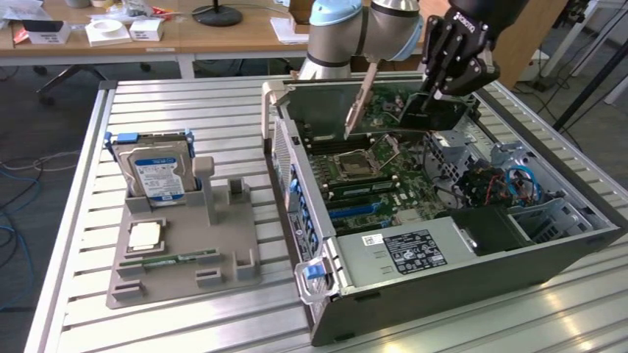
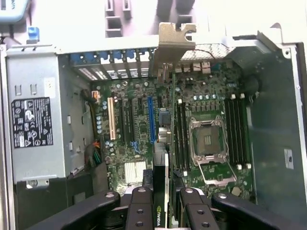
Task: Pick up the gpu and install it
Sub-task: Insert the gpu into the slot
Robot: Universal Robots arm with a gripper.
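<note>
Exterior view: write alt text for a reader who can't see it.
A robot arm's gripper holds the gpu over the motherboard of an open computer case lying on a slatted metal table. On the exterior view's left, a grey holder carries a hard drive standing upright.

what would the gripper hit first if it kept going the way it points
Probably the motherboard: the gripper, shut on the gpu, points down into the case, so the card would land near the blue slot. Depth unclear.
</note>
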